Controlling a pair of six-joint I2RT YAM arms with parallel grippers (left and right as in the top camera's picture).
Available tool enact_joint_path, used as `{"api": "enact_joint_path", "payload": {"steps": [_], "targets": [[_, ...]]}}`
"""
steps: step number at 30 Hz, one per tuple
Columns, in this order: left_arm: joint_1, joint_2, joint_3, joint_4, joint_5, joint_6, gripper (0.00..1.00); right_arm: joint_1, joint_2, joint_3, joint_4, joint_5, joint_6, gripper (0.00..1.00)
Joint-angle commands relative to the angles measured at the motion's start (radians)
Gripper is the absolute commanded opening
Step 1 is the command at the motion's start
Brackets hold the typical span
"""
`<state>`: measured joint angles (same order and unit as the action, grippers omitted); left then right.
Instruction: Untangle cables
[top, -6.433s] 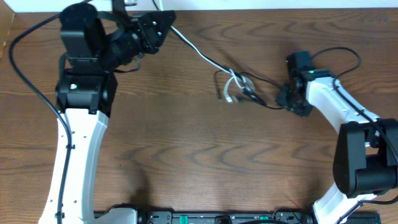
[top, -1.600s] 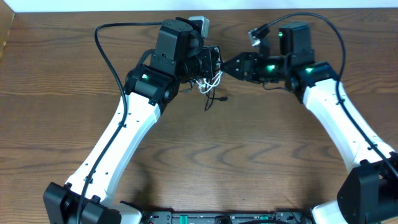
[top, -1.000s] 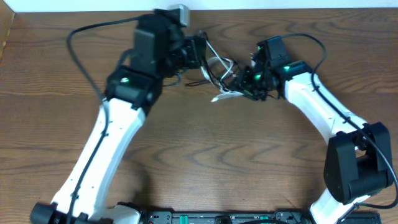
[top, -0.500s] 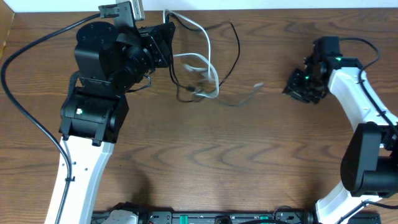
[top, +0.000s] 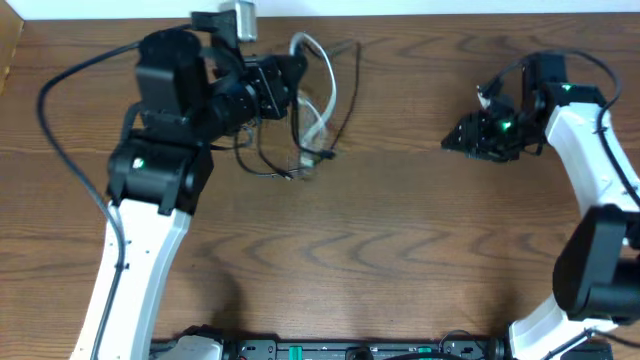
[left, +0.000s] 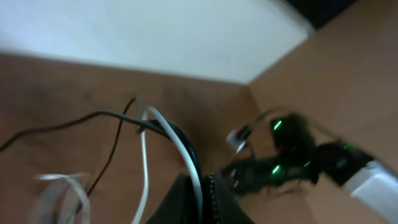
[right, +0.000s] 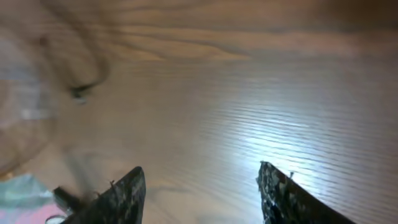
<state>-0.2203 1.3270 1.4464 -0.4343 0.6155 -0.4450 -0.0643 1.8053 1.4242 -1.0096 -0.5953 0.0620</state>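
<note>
Looking at the overhead view, the left gripper (top: 292, 72) in the upper left of the frame has its fingers pinched shut on the white cable (top: 331, 88). The cable arcs out to the right of it and hangs in the air just below. The black cable (top: 349, 90) runs down alongside and meets the white one in a small knot of plugs and loops near upper centre. From the left wrist view a black strand also seems to run into the closed fingers next to the white one, but it's too blurry to be sure.

The right gripper (top: 462, 138) sits at the upper right, well apart from the bundle. Its fingers are spread wide with nothing between them, just bare wood in its wrist view.

What worries me:
- With only one arm holding, any pull just drags the whole clump along instead of separating it.
- If black really is pinched in with white, lifting tightens the crossing rather than opening it.
- The thin white cable could slip out of the pinch on a quick move.
- The right arm has to reach back across, and those skinny strands are easy to miss or to grab both at once.
</note>
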Motion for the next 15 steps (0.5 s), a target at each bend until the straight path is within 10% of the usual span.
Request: {"api": "enact_joint_path", "payload": {"steps": [1,6,11,15], "targets": [[-0.041,0.057,0.013,-0.041,0.084,0.007,0.08,-0.002,-0.111,0.066,-0.016,-0.089,-0.068,0.6],[-0.146,0.154,0.013,-0.114,0.072,0.166,0.08,-0.002,-0.193,0.068,-0.018,-0.04,0.003,0.64],[-0.245,0.263,0.013,-0.159,-0.032,0.191,0.5,-0.002,-0.2,0.068,-0.034,0.002,0.05,0.64],[-0.256,0.278,0.013,-0.175,-0.085,0.231,0.55,-0.001,-0.2,0.068,-0.034,0.002,0.059,0.64]]}}
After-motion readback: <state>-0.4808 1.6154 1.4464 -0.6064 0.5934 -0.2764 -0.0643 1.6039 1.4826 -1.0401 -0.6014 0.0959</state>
